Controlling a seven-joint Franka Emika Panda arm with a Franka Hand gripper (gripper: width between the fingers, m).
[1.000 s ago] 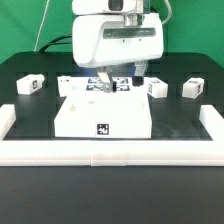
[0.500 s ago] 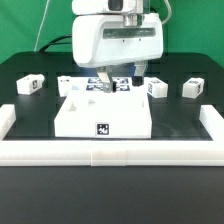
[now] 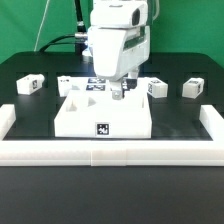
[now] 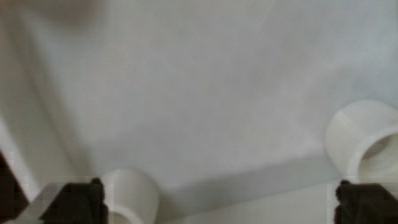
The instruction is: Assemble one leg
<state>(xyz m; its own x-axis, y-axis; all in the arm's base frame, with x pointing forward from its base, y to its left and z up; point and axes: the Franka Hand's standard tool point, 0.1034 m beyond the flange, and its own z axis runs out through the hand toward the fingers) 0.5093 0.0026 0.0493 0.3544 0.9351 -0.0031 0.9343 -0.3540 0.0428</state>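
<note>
Now, jaws apart over slab [image 3: 75,118]; leg [image 3: 192,87] nr

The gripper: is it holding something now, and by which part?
Nothing is held; the gripper stands open above the big white slab.

Black table [image 3: 186,126], green backdrop [image 3: 16,28]

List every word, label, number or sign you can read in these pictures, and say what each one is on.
Words, numbers, brands: none readable in either view.
Tag on the slab: black-and-white square pattern, no letters.
Tags on the far-left leg and far-right leg: too small to read.
</note>
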